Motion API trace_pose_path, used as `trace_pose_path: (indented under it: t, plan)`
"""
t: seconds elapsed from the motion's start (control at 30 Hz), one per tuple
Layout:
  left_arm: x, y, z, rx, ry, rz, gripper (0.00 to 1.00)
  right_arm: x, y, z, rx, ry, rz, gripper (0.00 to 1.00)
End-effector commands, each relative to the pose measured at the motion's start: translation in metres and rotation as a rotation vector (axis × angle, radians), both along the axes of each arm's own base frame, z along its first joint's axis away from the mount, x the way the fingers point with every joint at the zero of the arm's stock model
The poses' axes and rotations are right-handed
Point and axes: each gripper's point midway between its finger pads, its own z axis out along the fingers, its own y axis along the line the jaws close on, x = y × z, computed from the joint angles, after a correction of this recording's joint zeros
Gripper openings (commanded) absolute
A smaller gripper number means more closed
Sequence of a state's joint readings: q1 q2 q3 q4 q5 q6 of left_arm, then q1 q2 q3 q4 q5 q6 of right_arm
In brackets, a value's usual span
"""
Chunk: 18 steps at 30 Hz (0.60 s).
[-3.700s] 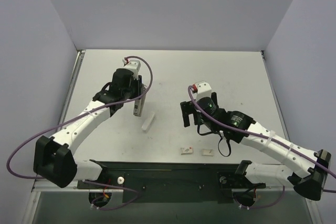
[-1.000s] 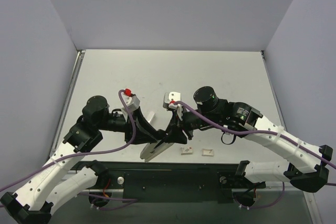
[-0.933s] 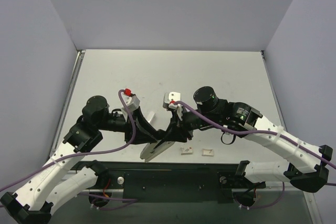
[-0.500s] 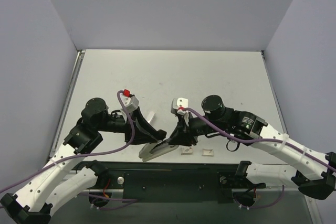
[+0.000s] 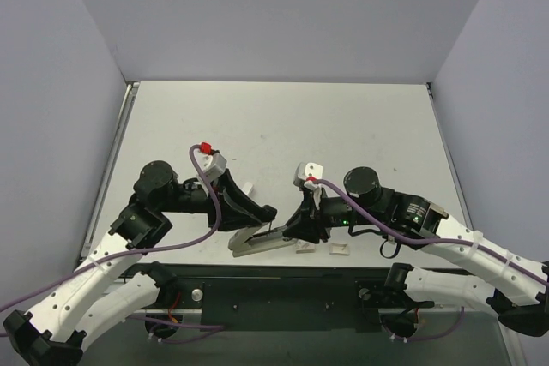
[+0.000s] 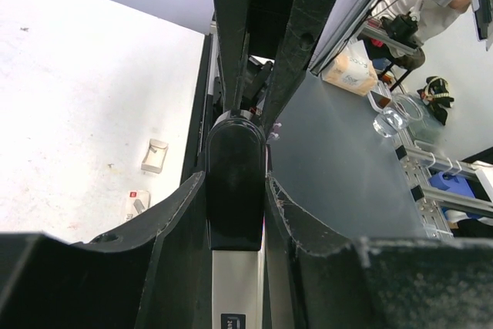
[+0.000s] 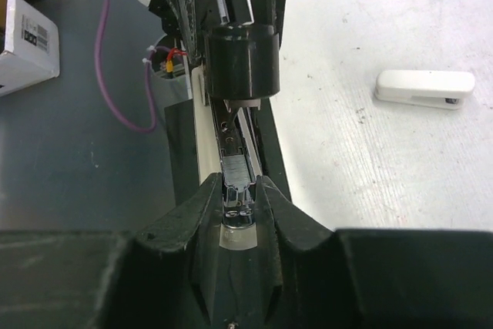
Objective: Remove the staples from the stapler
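The stapler (image 5: pixel 251 243), a cream bar with a black top and a silver metal rail, hangs between both arms near the table's front edge. My left gripper (image 5: pixel 261 214) is shut on its black-and-white end (image 6: pixel 235 190), a finger pressed to each side. At the other end, my right gripper (image 7: pixel 239 187) is shut on the tip of the opened metal rail (image 7: pixel 233 125). The staples (image 7: pixel 237 169), a short grey block, sit in that rail just past my right fingertips. In the top view the right gripper (image 5: pixel 298 227) hides the staples.
Two small white cards (image 5: pixel 304 248) (image 5: pixel 339 249) lie on the table just right of the stapler, also visible as cards (image 6: pixel 154 156) in the left wrist view. A small closed white stapler-like item (image 7: pixel 425 88) rests on the table beyond the left gripper. The table's front edge (image 5: pixel 274 265) is close.
The left gripper carried the stapler toward the near edge and a little right; it now lies flatter. The right gripper shifted right along the rail.
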<state>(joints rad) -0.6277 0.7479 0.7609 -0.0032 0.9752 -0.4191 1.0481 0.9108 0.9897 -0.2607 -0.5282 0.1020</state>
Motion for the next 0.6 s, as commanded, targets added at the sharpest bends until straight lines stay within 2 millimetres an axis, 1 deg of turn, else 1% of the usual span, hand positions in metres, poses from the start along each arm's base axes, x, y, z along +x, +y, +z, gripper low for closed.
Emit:
trace_pose_path:
  t: [0.0, 0.03, 0.13, 0.17, 0.2, 0.3, 0.33, 0.37, 0.4, 0.43, 0.5, 0.53, 0.57]
  plan:
    - [0.010, -0.003, 0.033, -0.109, -0.107, 0.062, 0.00, 0.011, -0.002, 0.000, -0.009, -0.001, -0.079, 0.22]
    - [0.013, -0.004, 0.032, -0.104, -0.104, 0.070, 0.00, 0.013, -0.005, 0.001, -0.007, -0.008, -0.100, 0.28]
    - [0.018, -0.005, 0.029, -0.101, -0.108, 0.094, 0.00, 0.016, -0.015, -0.001, -0.018, -0.019, -0.147, 0.38]
    - [0.020, -0.006, 0.028, -0.097, -0.106, 0.097, 0.00, 0.020, -0.019, -0.001, -0.024, -0.030, -0.179, 0.44]
    - [0.022, -0.007, 0.027, -0.096, -0.104, 0.105, 0.00, 0.022, -0.022, 0.000, -0.025, -0.034, -0.195, 0.47]
    - [0.028, -0.010, 0.024, -0.089, -0.093, 0.120, 0.00, 0.032, -0.034, 0.010, -0.019, -0.069, -0.275, 0.51]
    - [0.032, -0.011, 0.024, -0.088, -0.093, 0.136, 0.00, 0.038, -0.038, 0.017, -0.009, -0.088, -0.316, 0.52]
    - [0.037, -0.013, 0.022, -0.079, -0.083, 0.154, 0.00, 0.041, -0.040, 0.020, -0.007, -0.093, -0.334, 0.52]
    - [0.040, -0.014, 0.019, -0.071, -0.084, 0.164, 0.00, 0.049, -0.044, 0.027, 0.000, -0.113, -0.384, 0.52]
    - [0.044, -0.016, 0.019, -0.064, -0.081, 0.180, 0.00, 0.053, -0.046, 0.029, 0.002, -0.117, -0.411, 0.51]
    - [0.053, -0.020, 0.015, -0.049, -0.080, 0.205, 0.00, 0.063, -0.048, 0.044, 0.020, -0.140, -0.467, 0.46]
    - [0.054, -0.023, 0.013, -0.045, -0.075, 0.208, 0.00, 0.069, -0.048, 0.043, 0.007, -0.144, -0.498, 0.37]
    - [0.060, -0.025, 0.012, -0.040, -0.073, 0.223, 0.00, 0.072, -0.048, 0.049, 0.015, -0.149, -0.512, 0.33]
